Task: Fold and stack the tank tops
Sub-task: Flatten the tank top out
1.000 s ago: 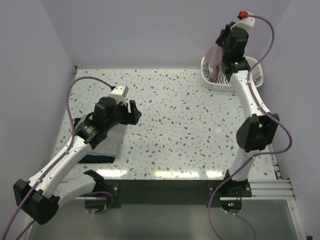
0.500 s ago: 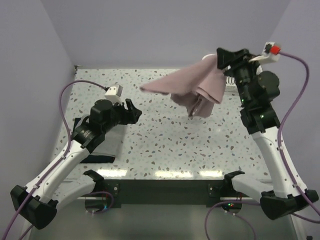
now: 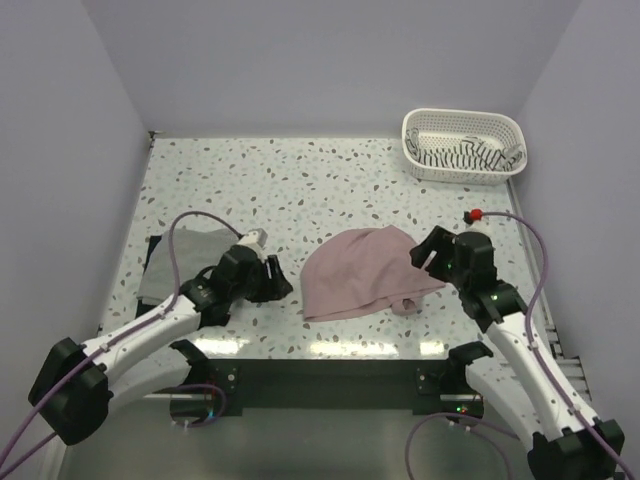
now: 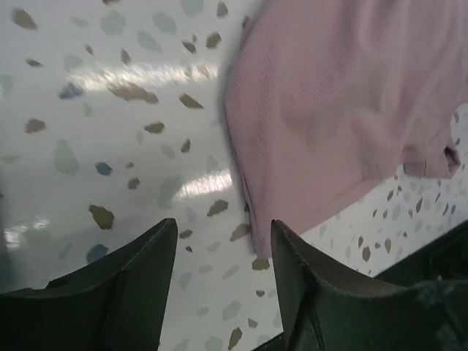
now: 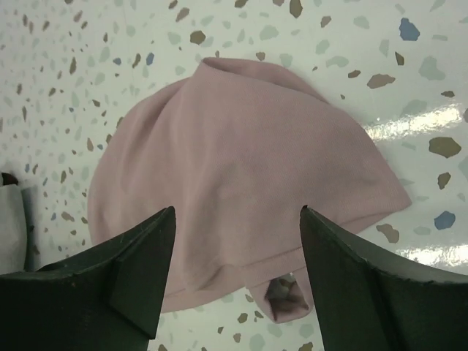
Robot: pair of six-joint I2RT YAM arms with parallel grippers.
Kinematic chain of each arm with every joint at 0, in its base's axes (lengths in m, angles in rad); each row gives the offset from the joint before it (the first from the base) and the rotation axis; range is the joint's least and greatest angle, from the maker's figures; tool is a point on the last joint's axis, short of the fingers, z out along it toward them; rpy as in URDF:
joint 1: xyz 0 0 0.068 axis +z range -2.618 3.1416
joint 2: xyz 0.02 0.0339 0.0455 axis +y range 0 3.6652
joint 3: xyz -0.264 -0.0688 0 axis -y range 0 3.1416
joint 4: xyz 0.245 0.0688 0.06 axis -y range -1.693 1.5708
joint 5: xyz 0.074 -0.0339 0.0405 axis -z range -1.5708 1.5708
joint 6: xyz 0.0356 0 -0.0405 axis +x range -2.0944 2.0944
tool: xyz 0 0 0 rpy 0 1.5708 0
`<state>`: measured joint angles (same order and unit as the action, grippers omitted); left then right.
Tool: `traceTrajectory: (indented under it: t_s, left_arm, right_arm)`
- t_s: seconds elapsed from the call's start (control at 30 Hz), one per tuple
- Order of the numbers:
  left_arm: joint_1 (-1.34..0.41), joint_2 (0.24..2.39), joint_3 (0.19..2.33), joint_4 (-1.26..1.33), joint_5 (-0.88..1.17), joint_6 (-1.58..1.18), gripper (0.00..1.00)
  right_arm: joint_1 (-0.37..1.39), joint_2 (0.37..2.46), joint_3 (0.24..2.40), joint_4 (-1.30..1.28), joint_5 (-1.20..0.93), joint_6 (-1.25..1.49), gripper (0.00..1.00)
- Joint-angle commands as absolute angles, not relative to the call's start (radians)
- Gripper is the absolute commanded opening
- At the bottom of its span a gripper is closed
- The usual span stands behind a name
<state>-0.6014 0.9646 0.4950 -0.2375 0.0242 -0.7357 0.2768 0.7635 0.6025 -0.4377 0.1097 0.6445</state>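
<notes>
Pincer, right (image 5: 238, 213): jaws apart, holding nothing, poised over the right end of the pink tank top (image 5: 241, 153).
Pincer, left (image 4: 223, 225): jaws apart, empty, low over the desk (image 3: 300, 190), just beside the top's near-left corner.

Item: pink tank top, one.
- Place: near middle of the desk, between the two pincers, flat but rumpled, not yet folded.
- Lie: long axis runs left to right across the desk. The rounded side points to the far edge and a straighter edge runs along the near side. A small bunched tab shows at the near right, possibly a strap. Which end is hem and which is neck cannot be told.
- Handling (judged): light, limp, no stiffness. It will sag and bunch when lifted and may slide on the glossy desk. Not fragile.
- Hold (judged): pinch at the edges, near-left corner for the left pincer, right end for the right. Take both layers, so that it pulls out flat.

Other tops: grey top (image 3: 180, 265) lies over a dark top (image 3: 153, 248) at the left of the desk. Striped top (image 3: 465, 155) lies in the basket (image 3: 415, 165), far right, well apart.
</notes>
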Motion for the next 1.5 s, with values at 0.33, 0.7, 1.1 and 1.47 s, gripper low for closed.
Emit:
traceTrajectory:
  t_s: [0.33,0.7,1.1,1.47]
  left_arm:
    - [-0.885,1.167,0.419,-0.049,-0.032,-0.933,0.57]
    - [-0.887,1.227,0.472,-0.058,-0.086,-0.939,0.53]
    - [-0.888,1.281,0.476,0.037,-0.022,-0.916,0.45]
    - [-0.896,1.286,0.497,0.002,-0.051,-0.908,0.13]
  right_arm:
    - [0.279,0.764,0.483,-0.465,0.268,0.713,0.71]
    - [0.279,0.83,0.503,-0.459,0.374,0.724,0.7]
    - [0.273,0.868,0.526,-0.476,0.443,0.719,0.71]
    - [0.183,0.986,0.528,-0.43,0.378,0.715,0.72]
